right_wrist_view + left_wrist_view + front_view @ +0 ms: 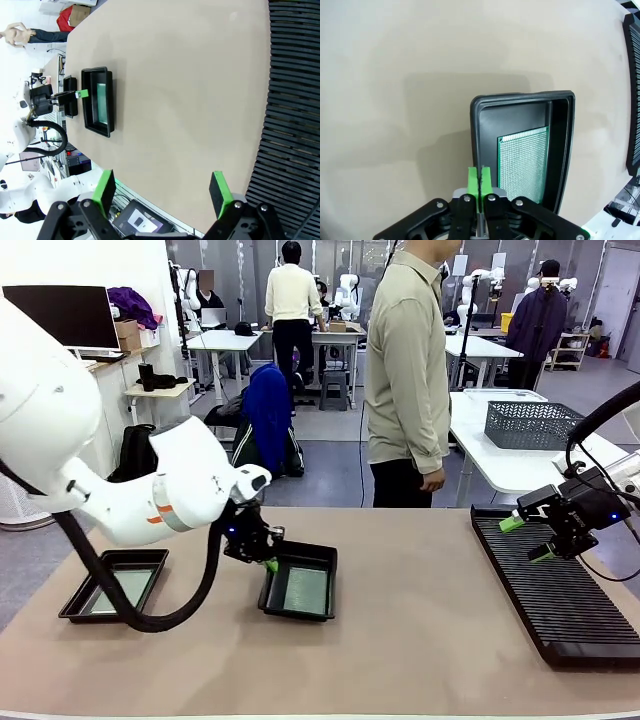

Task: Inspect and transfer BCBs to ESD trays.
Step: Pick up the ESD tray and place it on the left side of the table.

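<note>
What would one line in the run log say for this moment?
left claw: shut on rim of black plastic tray holding green perforated board | right claw: open above black ribbed rack

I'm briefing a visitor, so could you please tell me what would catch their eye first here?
Probably the left tool, shut on the near-left rim of the middle ESD tray, where a BCB lies flat. Next, the right tool hangs open over the long ribbed rack, and a person stands across the table.
</note>
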You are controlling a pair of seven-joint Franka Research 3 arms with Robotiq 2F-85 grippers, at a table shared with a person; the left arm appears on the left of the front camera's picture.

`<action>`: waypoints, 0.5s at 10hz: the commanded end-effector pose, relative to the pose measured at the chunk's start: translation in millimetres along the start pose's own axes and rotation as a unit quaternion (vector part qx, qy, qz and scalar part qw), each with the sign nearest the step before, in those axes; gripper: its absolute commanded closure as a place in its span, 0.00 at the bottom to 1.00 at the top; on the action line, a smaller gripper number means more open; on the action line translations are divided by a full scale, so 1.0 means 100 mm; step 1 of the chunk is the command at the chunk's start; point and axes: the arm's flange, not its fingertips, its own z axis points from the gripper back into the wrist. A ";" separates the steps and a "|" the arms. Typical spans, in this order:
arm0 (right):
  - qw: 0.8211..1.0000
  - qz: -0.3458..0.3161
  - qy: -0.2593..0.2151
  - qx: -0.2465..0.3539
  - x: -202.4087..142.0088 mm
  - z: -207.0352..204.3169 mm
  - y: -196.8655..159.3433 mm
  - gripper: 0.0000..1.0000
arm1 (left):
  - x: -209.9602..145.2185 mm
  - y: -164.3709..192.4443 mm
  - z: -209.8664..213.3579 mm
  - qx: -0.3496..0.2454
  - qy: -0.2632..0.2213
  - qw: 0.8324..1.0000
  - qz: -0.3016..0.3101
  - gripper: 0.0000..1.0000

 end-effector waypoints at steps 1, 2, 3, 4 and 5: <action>1.000 -0.003 -0.002 0.000 0.00 0.00 0.01 0.00 | -0.12 0.34 0.19 -0.014 0.008 1.000 0.002 0.97; 1.000 -0.003 -0.002 0.000 0.00 0.00 0.01 0.00 | -0.13 0.48 0.25 -0.017 0.009 1.000 0.005 0.97; 1.000 -0.003 -0.002 0.000 0.00 0.00 0.01 0.00 | -0.13 0.59 0.28 -0.020 0.011 1.000 0.004 0.97; 1.000 -0.003 -0.002 0.000 0.00 0.00 0.01 0.00 | -0.14 0.69 0.32 -0.022 0.013 1.000 0.005 0.97; 1.000 -0.003 -0.002 0.000 0.00 0.00 0.01 0.00 | -0.15 0.79 0.35 -0.021 0.015 1.000 0.006 0.97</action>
